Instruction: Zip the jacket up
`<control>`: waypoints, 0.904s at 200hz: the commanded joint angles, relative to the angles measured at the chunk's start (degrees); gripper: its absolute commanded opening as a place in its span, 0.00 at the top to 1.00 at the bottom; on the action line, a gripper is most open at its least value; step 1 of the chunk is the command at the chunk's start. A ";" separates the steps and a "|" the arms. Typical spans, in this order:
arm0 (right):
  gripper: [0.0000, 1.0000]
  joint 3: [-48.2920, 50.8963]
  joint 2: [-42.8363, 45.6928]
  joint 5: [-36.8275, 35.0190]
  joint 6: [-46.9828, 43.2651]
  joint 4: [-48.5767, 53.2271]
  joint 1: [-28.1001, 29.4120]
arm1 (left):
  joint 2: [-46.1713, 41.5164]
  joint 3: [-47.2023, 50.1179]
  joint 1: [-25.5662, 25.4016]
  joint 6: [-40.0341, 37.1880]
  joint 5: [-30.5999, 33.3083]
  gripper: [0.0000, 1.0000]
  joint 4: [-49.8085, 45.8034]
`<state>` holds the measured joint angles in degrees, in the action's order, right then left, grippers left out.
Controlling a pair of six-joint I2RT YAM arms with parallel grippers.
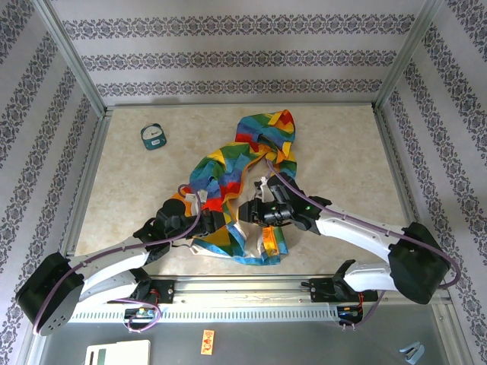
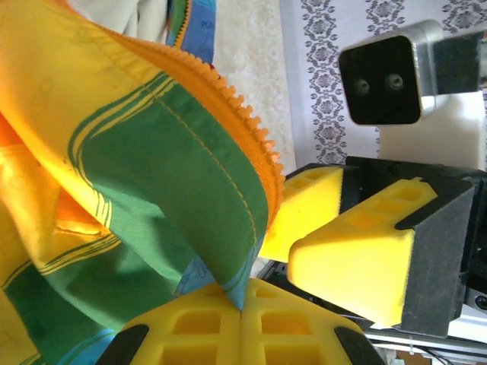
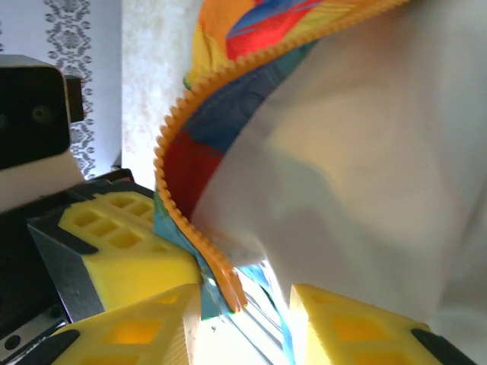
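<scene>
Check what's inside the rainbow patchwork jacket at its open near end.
Whitish lining shows inside the rainbow patchwork fabric jacket, edged by orange zipper teeth. Anything deeper between the folds is covered.

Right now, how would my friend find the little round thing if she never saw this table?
Look at the beige table, toward its far left corner. The small round gadget lies there alone, apart from the rainbow jacket. It is plain teal with a pale face, and far smaller than the jacket.
</scene>
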<state>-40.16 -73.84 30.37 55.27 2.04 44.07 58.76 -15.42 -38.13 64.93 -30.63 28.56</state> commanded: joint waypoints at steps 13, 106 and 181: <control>0.67 1.24 -2.59 4.68 2.81 -8.19 -0.22 | 0.21 0.73 0.60 -1.12 -3.36 1.00 4.81; 0.78 1.31 -3.32 6.80 3.00 -9.33 0.40 | 0.96 0.22 0.86 -1.56 -3.73 1.00 4.62; 1.00 1.73 -2.50 6.12 3.35 -10.13 0.57 | 1.07 0.22 1.30 -1.25 -3.36 0.97 3.89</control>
<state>-39.22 -76.71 35.66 58.61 -6.26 44.12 59.59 -15.33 -37.69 64.90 -33.04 30.02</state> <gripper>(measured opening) 0.051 0.023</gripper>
